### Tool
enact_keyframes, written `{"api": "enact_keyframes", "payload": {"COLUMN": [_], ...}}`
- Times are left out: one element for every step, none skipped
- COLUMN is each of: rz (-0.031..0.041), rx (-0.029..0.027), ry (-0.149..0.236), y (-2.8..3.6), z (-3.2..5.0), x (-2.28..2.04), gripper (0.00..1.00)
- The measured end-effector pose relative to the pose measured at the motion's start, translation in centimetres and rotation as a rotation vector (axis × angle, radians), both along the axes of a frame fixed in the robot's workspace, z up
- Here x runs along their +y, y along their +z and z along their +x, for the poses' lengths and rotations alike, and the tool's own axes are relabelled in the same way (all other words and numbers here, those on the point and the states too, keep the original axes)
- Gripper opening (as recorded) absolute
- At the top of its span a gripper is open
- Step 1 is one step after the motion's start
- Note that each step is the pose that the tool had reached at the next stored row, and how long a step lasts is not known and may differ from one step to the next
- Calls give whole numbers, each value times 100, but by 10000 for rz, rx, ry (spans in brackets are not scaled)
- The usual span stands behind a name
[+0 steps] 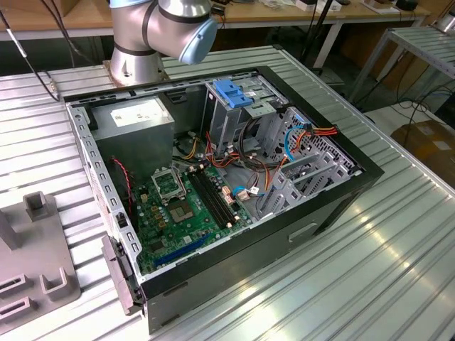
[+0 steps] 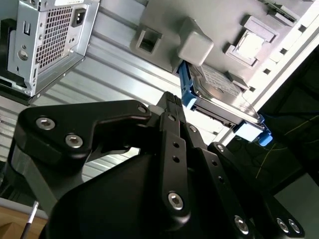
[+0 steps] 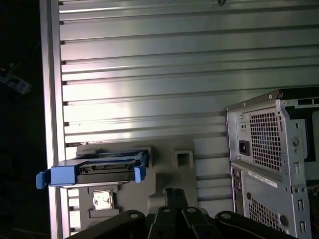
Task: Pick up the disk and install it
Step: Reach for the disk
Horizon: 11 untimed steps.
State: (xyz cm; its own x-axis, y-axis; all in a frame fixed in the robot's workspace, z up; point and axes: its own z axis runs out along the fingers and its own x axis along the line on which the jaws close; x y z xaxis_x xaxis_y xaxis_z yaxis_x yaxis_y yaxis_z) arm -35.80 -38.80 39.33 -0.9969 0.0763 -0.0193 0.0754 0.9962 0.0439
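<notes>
**Pincer empty, short of the disk**

Pincer (image 2: 169, 99) first: in the second wrist view it is closed up narrow with nothing in its grasp, so you are carrying nothing. Beyond it the disk (image 2: 219, 94) sits in the grey holder (image 2: 194, 45), clear of the pincer. Part of its labelled face shows, and the blue rails (image 2: 185, 92) run along its edges. The holder rests on the ribbed tabletop (image 2: 114, 64). The rear of the computer case (image 2: 50, 40) is well apart from the disk.

In the first wrist view the pincer points at the middle of the holder rather than at the disk. The disk appears to stand on edge in its slot, with one rail end jutting past the holder's rim. The case stands well apart here too.

In the exterior view the arm (image 1: 163, 28) rises behind the open case. Inside the case you can see the motherboard (image 1: 185, 206) and a metal cage (image 1: 227, 121) with a blue latch (image 1: 234, 92) on top. The holder lies on the tabletop at the exterior view's left.

I judge the step in hand to be the reach for the disk. To do it well:
- Spread the pincer wide before you close the gap.
- Shift across until you are centred on the disk's body.
- Square the pads to its flat metal faces rather than the plastic rails, which may flex.
- Come straight in so you do not strike the holder's walls.
</notes>
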Motion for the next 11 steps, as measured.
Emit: {"api": "enact_keyframes", "payload": {"rz": [0, 0, 1, 1, 0, 0, 0, 0, 1, 1, 1], "rx": [2, 3, 4, 6, 9, 11, 13, 14, 15, 16, 18], "ry": [0, 1, 1, 1, 1, 1, 0, 0, 0, 0, 1], "y": [0, 0, 0, -1, 0, 0, 0, 0, -1, 0, -1], "z": [-30, -55, -82, -133, -167, -197, -228, -259, -299, -324, -355], "x": [3, 5, 7, 11, 13, 16, 18, 20, 23, 24, 26], "gripper": [10, 10, 10, 10, 10, 10, 10, 10, 10, 10, 10]}}
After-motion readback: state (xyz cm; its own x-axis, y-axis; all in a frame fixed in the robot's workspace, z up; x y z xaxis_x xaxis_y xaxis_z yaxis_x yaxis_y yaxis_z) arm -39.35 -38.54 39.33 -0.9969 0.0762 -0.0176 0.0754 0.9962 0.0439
